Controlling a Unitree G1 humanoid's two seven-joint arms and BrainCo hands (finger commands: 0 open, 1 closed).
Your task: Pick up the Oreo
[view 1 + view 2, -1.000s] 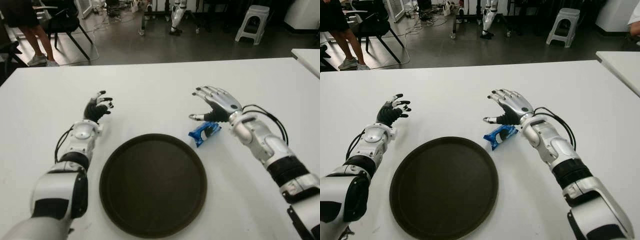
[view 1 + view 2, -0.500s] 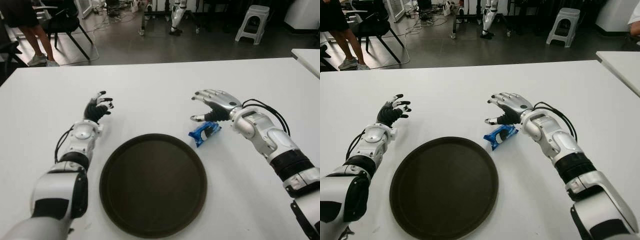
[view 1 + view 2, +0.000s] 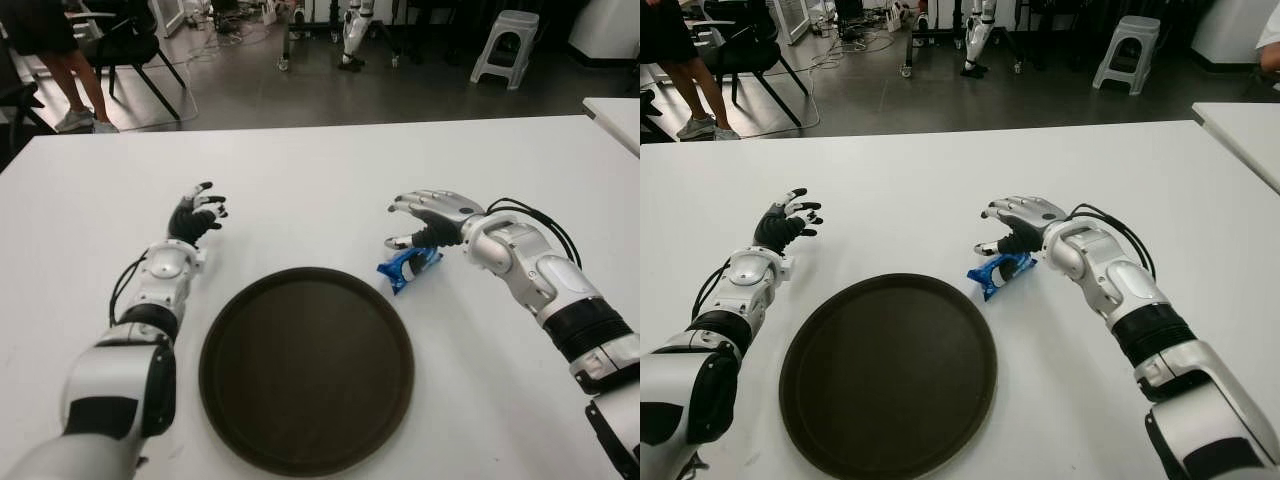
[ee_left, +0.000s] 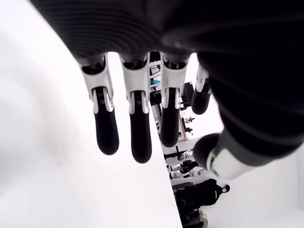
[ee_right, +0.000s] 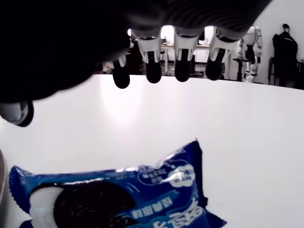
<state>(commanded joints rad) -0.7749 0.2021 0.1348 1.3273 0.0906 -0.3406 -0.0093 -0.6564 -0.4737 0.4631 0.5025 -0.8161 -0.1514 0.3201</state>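
Oreo packet (image 3: 408, 264) may skid against tray (image 3: 306, 368) because right hand (image 3: 432, 214) hovers spread above it, gripping nothing.

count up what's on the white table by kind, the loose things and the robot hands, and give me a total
Oreo packs: 1, blue Oreo pack, lying beside the tray's rim under the open right robot hand.
Trays: 1, round dark tray.
Robot hands: 2, with the left robot hand open left of the tray.
Total: 4

Both hands (image 3: 430, 215) (image 3: 197, 212) open, fingers spread
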